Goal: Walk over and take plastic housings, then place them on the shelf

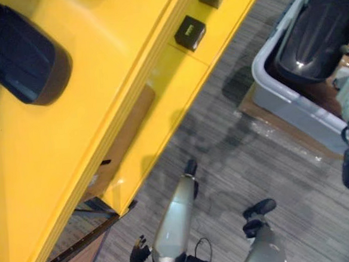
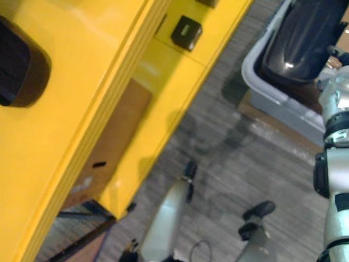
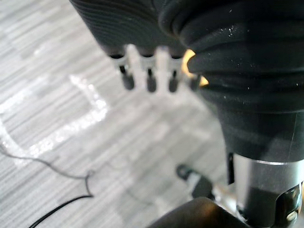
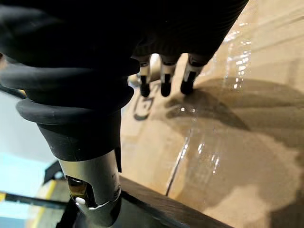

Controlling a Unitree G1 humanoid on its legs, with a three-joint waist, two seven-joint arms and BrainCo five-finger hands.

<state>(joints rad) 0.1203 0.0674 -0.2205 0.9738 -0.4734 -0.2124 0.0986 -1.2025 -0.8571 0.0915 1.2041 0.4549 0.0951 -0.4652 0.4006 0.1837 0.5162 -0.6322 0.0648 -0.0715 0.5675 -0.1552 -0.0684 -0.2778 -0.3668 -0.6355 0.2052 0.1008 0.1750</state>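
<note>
One housing is lying in the grey bin on the robot's right. A second housing is already sitting on the yellow shelf.

The right hand is hanging with its fingers straight and loosely spread, gripping nothing, above taped cardboard. The left hand is dangling empty in the same way over the carpet.

The risk is that the right hand is lining up beside the housing rather than over it, so a reach could end up catching the rim. The housing is looking glossy and rounded, so it may be slipping out of a one-handed hold.

The eye views are giving the bin, housings and shelf. The right wrist view is giving the fingers' spread and the cardboard beneath them, probably the sheet inside the bin.
</note>
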